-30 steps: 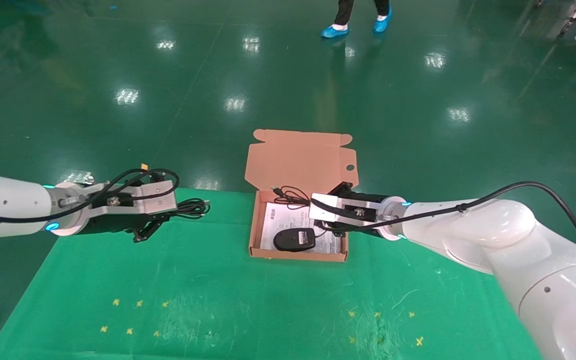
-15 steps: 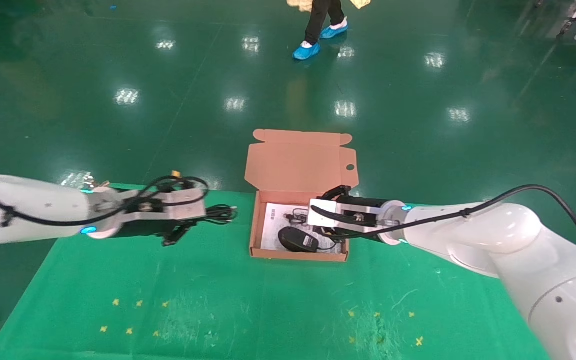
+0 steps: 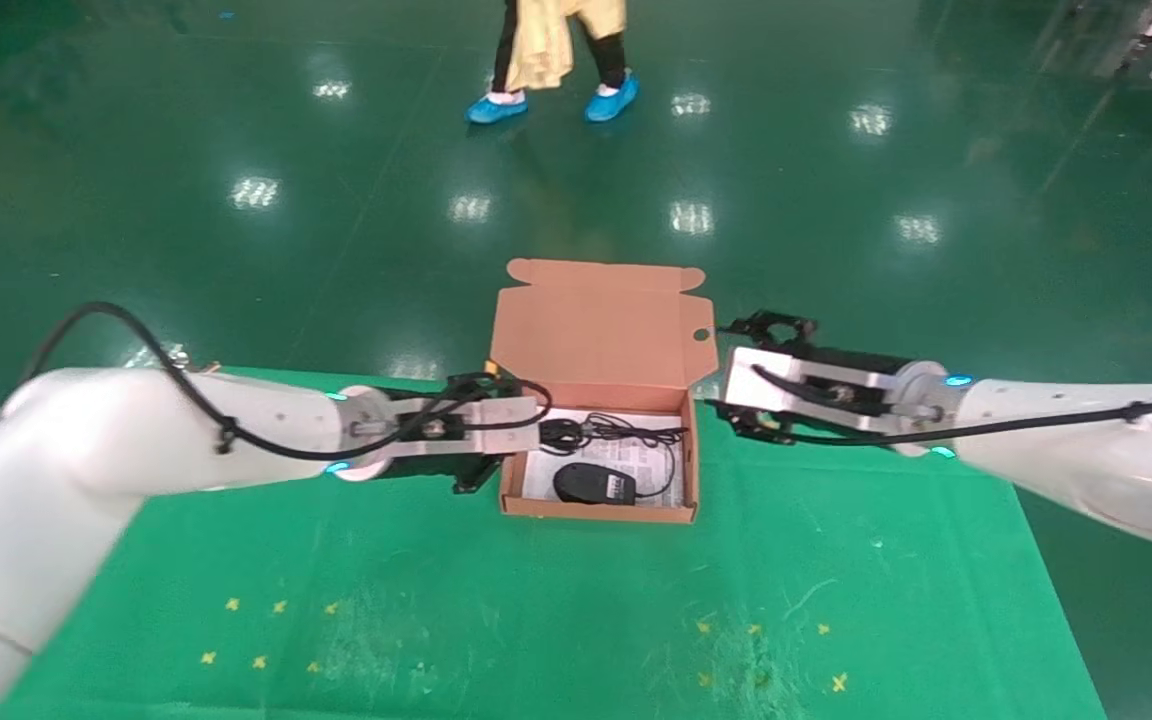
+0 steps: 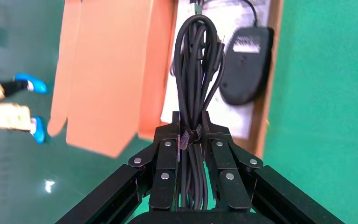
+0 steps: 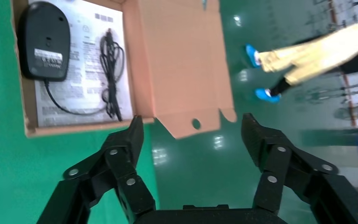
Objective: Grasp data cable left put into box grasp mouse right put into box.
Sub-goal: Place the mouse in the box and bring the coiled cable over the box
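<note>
The box point(image 3: 596, 511) lies open on the green mat with its lid point(image 3: 596, 320) raised at the back. The mouse point(image 3: 593, 484) lies label-up on the white sheet inside, its cord point(image 3: 641, 432) loose behind it. My left gripper point(image 3: 536, 438) is at the box's left wall, shut on the data cable point(image 3: 564, 434), whose coil reaches over the box. The left wrist view shows the jaws point(image 4: 191, 125) clamped at the cable's strap, with the data cable point(image 4: 196, 60) hanging above the mouse point(image 4: 244, 65). My right gripper point(image 3: 718, 367) is open and empty just right of the box point(image 5: 193, 126).
The green mat point(image 3: 536, 600) carries small yellow cross marks point(image 3: 266, 630) near its front. Its back edge runs just behind the box, with shiny green floor beyond. A person in blue shoe covers point(image 3: 556, 100) walks at the far back.
My left arm carried the data cable rightward to the box. My right gripper pulled out of the box to its right, leaving the mouse inside. The person walked leftward.
</note>
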{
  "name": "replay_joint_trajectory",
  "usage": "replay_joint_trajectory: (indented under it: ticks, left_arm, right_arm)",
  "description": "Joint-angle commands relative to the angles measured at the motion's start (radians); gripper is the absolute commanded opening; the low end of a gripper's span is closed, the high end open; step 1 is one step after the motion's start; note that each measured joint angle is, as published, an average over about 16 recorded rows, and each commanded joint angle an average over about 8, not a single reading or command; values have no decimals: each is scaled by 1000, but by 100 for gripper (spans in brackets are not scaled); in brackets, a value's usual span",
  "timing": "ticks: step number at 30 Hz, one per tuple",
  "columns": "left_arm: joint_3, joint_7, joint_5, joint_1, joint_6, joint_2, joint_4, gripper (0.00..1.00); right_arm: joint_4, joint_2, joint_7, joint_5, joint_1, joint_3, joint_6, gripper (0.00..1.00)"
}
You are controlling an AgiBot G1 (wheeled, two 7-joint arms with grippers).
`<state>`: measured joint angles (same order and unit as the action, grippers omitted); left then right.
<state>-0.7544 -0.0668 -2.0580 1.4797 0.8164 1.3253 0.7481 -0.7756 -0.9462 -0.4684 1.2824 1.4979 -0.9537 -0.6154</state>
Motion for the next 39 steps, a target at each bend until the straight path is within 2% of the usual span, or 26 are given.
replay_joint_trajectory:
  ticks: [1, 12, 23, 24, 31, 32, 39]
  left_arm:
    - [-4, 25, 1, 6, -29, 29, -42, 0]
    - [-159, 48, 138, 7, -149, 48, -46, 0]
    - [-371, -4, 233, 12, -282, 51, -9, 0]
    - [-386, -9, 238, 14, -292, 51, -8, 5]
    - [-454, -33, 259, 25, -336, 52, -13, 92]
    - [-459, -35, 260, 26, -339, 53, -14, 100]
    - [-453, -32, 258, 27, -337, 50, -13, 100]
  right_arm:
    - [-62, 42, 28, 7, -10, -2, 10, 100]
    - [-369, 239, 233, 92, -54, -31, 110, 100]
    - [-541, 355, 426, 210, -65, -69, 168, 100]
    - [-549, 360, 439, 219, -65, -71, 171, 100]
    - [-581, 381, 483, 258, -64, -82, 179, 100]
    - [-583, 382, 485, 260, -64, -83, 180, 100]
    - [-577, 378, 483, 258, -63, -83, 180, 100]
